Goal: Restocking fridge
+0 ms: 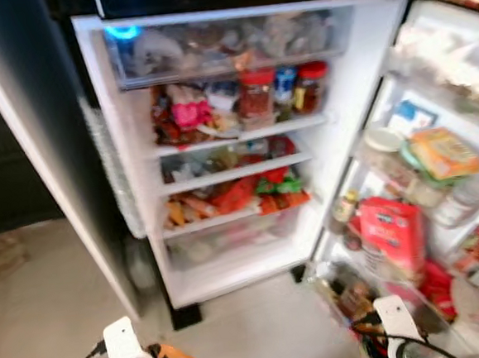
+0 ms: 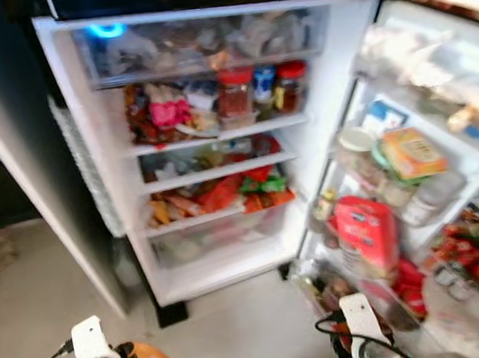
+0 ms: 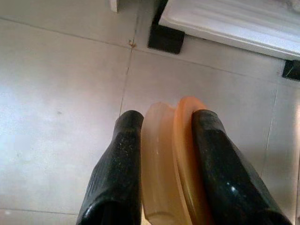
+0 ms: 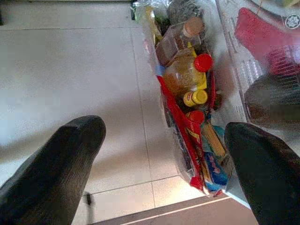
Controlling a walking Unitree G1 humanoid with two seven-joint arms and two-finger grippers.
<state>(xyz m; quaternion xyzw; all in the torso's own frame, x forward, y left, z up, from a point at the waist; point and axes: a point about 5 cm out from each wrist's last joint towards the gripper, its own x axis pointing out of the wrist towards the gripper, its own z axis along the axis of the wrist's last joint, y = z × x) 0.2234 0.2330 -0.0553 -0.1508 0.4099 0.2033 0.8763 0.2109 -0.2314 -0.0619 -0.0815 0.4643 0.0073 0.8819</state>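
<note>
At 7 o'clock low in the head view, the orange lidded container (image 3: pixel 171 159) is clamped between the left gripper (image 3: pixel 164 164) fingers above the floor tiles (image 3: pixel 56 93). It's probably best kept level and carried up toward the crowded fridge shelves (image 1: pixel 236 134) at 12. At 5 o'clock, the right gripper (image 4: pixel 164 154) is spread wide, nothing held, over the door-bin bottles (image 4: pixel 187 75).

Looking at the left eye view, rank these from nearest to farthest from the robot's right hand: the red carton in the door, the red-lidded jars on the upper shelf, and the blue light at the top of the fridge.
1. Red carton, in the open door's lower rack, just above the right hand.
2. Red-lidded jars, on the upper shelf inside the fridge.
3. Glowing blue light, top left corner of the fridge interior.
</note>
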